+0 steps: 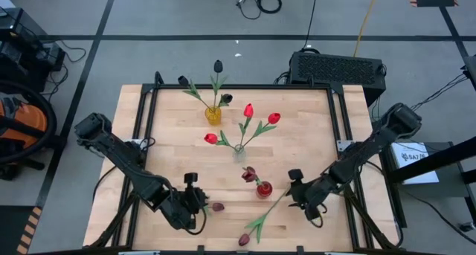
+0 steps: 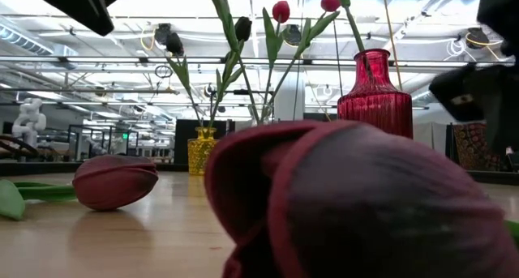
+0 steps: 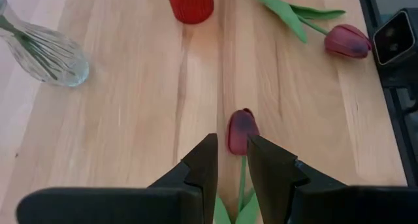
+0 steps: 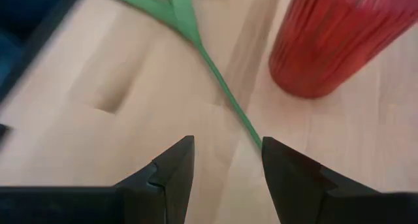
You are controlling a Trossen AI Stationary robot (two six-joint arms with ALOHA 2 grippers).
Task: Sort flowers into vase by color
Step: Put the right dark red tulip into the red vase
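Note:
A maroon tulip [image 1: 217, 207] lies on the wooden table, its head [image 3: 241, 131] just ahead of my left gripper [image 3: 232, 160]. That gripper is open, and the tulip's stem [image 3: 242, 178] runs back below its fingers. A second maroon tulip [image 1: 244, 240] lies near the front edge, its stem [image 4: 225, 87] slanting toward the red vase [image 1: 264, 188]. My right gripper [image 4: 225, 152] is open low over that stem, beside the vase [image 4: 339, 34]. The stem ends from sight at one fingertip [image 4: 271, 149]. The red vase holds one maroon tulip [image 1: 248, 173]. My left gripper is well above the thin stem [image 3: 242, 178], which shows through the gap between its fingers, closer to one finger [image 3: 261, 165]; neither finger touches it. The fingers slant down above the stem, and the tulip's head rests on the table. My right gripper touches nothing that shows.
A yellow vase [image 1: 213, 115] with near-black tulips stands at the back. A clear glass vase [image 1: 239, 152] with red tulips stands mid-table. A small camera [image 3: 395, 34] sits at the table's front edge. Dark rails [image 1: 141, 128] run along both sides of the table.

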